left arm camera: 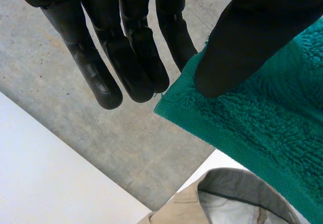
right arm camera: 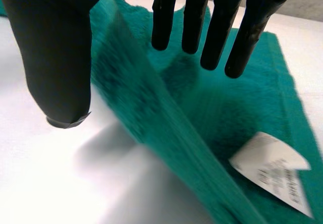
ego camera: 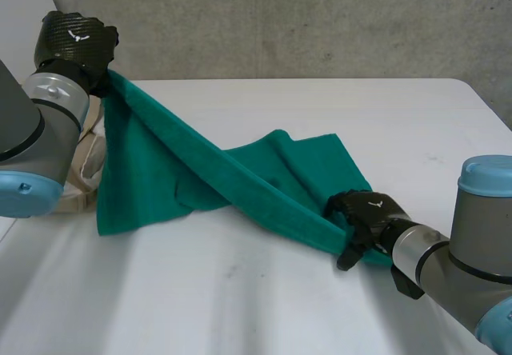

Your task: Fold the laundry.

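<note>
A green terry towel (ego camera: 240, 181) hangs stretched between the two hands over a white worktop (ego camera: 240, 291). The left hand (ego camera: 76, 39) is raised at the far left edge of the worktop, in front of a grey concrete wall (ego camera: 320, 19), and grasps one corner of the towel. In the left wrist view its thumb (left arm camera: 237, 47) presses on the terry pile just inside that corner, while the straight fingers (left arm camera: 126, 57) lie along the other side, their tips right at the corner's point.

From there one edge of the towel runs as a taut ridge down and across to the right hand (ego camera: 368, 215), which sits low over the near right part of the worktop. This hand is open around the ridge: in the right wrist view the raised edge passes between the thumb (right arm camera: 55, 52) on one side and the fingers (right arm camera: 217, 27) on the other.

The rest of the towel sags below the ridge. Its left part droops to the worktop under the left hand, and its far part lies flat behind the right hand. A white printed label (right arm camera: 272, 176) lies on the flat part of the towel beyond the right hand's fingers.

A crumpled beige garment (ego camera: 84, 175) lies at the worktop's left edge, partly hidden behind the hanging towel.
</note>
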